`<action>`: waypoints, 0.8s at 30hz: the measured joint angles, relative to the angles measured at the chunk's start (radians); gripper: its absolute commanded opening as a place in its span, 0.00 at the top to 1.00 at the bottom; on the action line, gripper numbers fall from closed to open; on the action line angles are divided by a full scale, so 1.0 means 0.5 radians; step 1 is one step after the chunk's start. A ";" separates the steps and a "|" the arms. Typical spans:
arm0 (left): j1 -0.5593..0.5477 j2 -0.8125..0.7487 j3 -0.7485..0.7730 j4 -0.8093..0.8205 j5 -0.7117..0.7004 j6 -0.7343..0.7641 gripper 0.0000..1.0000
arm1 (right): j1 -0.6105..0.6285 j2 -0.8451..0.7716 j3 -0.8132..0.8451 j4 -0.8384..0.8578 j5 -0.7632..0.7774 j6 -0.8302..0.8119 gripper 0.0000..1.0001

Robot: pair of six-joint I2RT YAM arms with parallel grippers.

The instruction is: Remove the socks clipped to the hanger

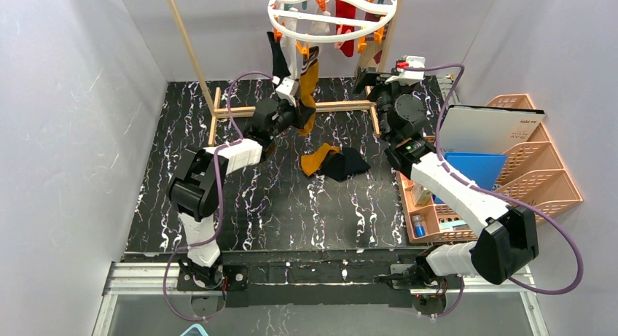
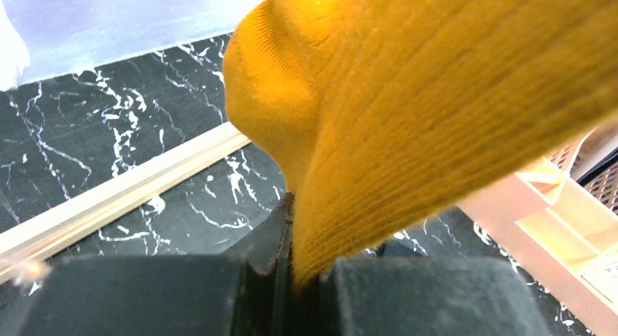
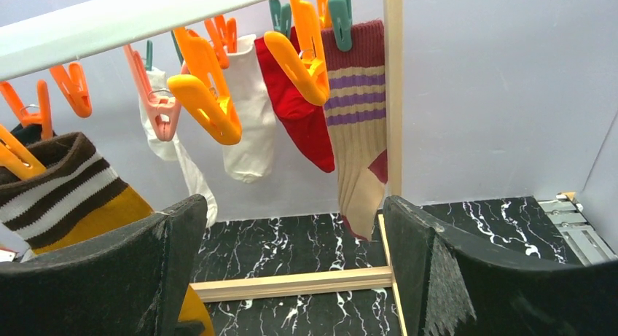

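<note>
Pinching mustard sock (image 2: 437, 95), left gripper (image 2: 291, 278) clenched | rib knit legible only from left wrist | right gripper (image 3: 291, 241) released, facing glossy orange clothespins (image 3: 210, 103)

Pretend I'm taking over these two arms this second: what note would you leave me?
Left gripper: shut on the hanging mustard sock, which is still on the hanger.
Right gripper: open, empty, facing the clipped socks.
Done: another mustard sock and a black sock lie on the table.
Left: pull the held one free, then the hanging black sock, white socks, red sock and striped sock.
</note>
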 measured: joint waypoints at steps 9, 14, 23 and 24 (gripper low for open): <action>-0.018 -0.138 -0.220 -0.111 -0.069 0.068 1.00 | 0.002 0.018 -0.021 -0.033 -0.301 0.137 0.06; -0.037 -0.174 -0.282 -0.140 -0.077 0.069 1.00 | 0.047 0.046 -0.052 -0.024 -0.602 0.189 0.06; -0.074 -0.176 -0.286 -0.150 -0.091 0.067 1.00 | 0.140 0.206 -0.024 0.030 -0.890 0.219 0.09; -0.085 -0.176 -0.285 -0.151 -0.092 0.066 1.00 | 0.151 0.234 0.000 0.031 -0.896 0.217 0.09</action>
